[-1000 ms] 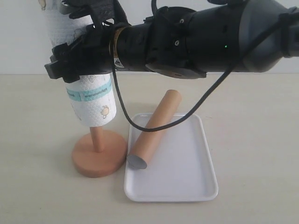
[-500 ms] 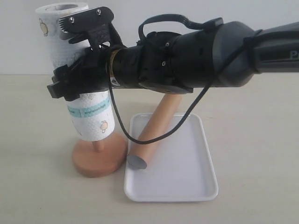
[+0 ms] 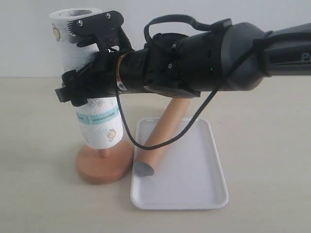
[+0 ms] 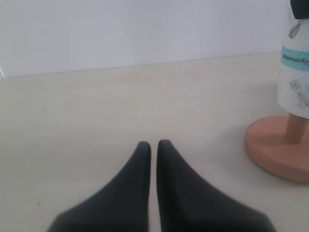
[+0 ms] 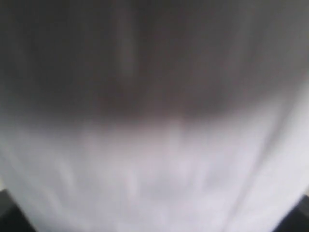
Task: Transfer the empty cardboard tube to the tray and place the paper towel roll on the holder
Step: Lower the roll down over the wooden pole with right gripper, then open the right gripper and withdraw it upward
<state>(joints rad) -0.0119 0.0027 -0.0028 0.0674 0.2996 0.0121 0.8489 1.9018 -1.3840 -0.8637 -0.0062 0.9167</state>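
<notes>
**Left wrist view.** The left gripper (image 4: 153, 145) was nearest the camera, over the bare table (image 4: 96, 111). Its two black fingers were together, with only a thin slit between the tips, and held nothing. Further off stood the holder (image 4: 277, 150), well apart from this gripper. The roll's lower end hung above the holder's disc base.

**Exterior view.**
1. The tray (image 3: 194, 194) lay flat at the front, its left rim just beside the holder's base.
2. The tube (image 3: 160, 138) lay slantwise in the tray. Its open grey near end rested at the left rim. Its far end ran toward the back rim and was hidden behind the right arm (image 3: 209, 58).
3. The holder's rod showed as a short bare length between the base and the roll (image 3: 99, 127). The rod entered the hollow core from below.
4. The roll was tilted, its top leaning left, and its lower end was clear of the base.
5. The right gripper (image 3: 73, 58) reached across from the right and was opening at the roll, one finger high near the top and one at mid-height.
6. A plain white wall stood behind.

**Right wrist view.** The frame was blurred. A white surface filled it, and the dark fingers showed in the two lower corners.
</notes>
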